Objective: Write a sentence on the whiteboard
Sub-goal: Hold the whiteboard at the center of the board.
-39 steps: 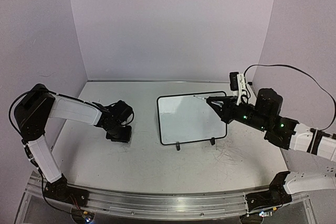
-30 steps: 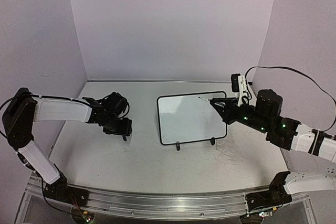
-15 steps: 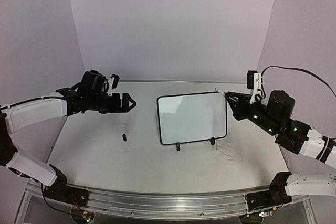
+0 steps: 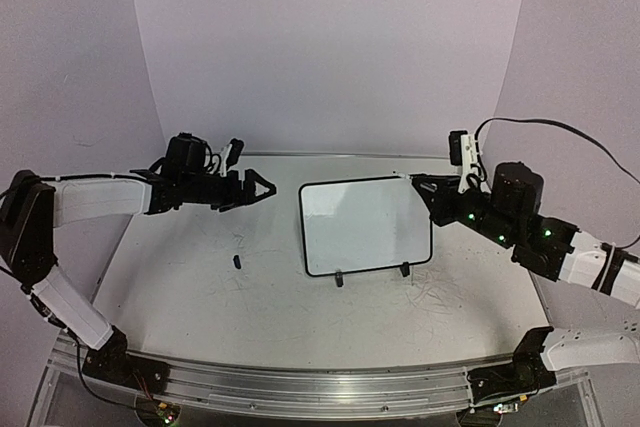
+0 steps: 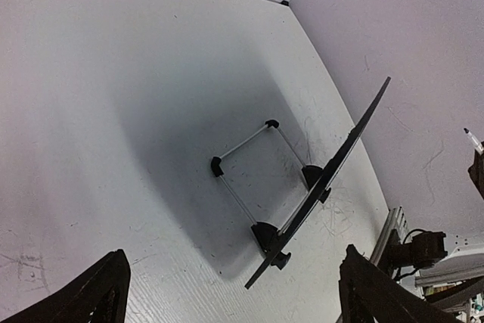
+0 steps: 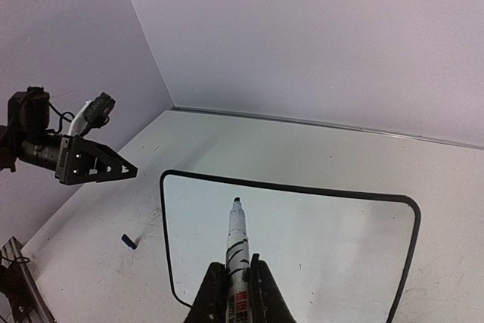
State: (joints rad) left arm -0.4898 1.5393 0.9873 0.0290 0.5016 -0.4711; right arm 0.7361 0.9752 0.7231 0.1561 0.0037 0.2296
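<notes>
The scuffed white tabletop (image 4: 300,317) is enclosed by plain lilac walls (image 4: 330,47), and the whiteboard (image 4: 365,227) is propped right of centre (tilted back on its feet). The left gripper (image 4: 248,192) is held wide apart and empty above the table. A marker (image 6: 237,240) is clamped in the right gripper (image 6: 236,304), its tip near the board's top edge.

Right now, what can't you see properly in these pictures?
Left wrist view: the whiteboard stands edge-on, so its writing face is hidden.
Right wrist view: the marker has its lower end hidden by the jaws and the frame edge.
Top view: the small dark piece left of the whiteboard is too small to identify.
</notes>
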